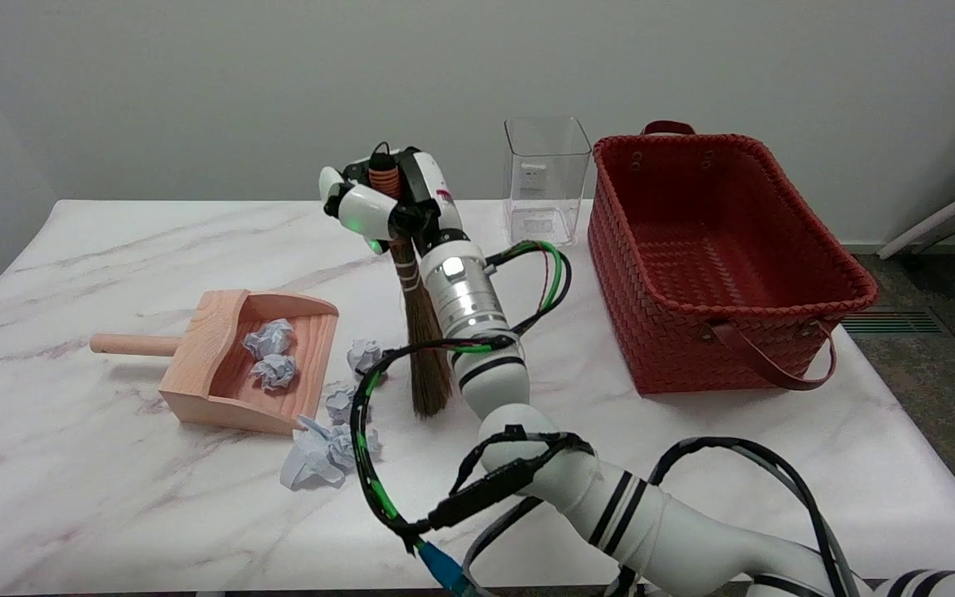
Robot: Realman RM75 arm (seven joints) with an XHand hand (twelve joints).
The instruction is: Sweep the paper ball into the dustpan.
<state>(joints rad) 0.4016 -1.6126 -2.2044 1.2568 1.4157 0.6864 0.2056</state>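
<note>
Paper ball [364, 356], crumpled, lies on the marble table [113, 497] just beside the open mouth of the wooden dustpan [216, 348], outside it. A second ball [340, 403] sits a little nearer the camera, and a larger crumpled wad [320, 454] lies nearer still, close to the dustpan's front corner. Inside the dustpan are two paper balls [270, 338], one behind the other, resting on its floor. The dustpan handle [133, 344] points to the picture's left.

The right hand [382, 203] grips the broom [424, 348] at the top of its handle, fingers closed around it. The broom stands nearly upright, bristle tips on the table just right of the loose balls.

At the back stands a clear square container [545, 178]; no contents can be seen in it. Just beside it on the right is a red woven basket [652, 332] with leather-like handles; its visible interior shows only bare weave.
</note>
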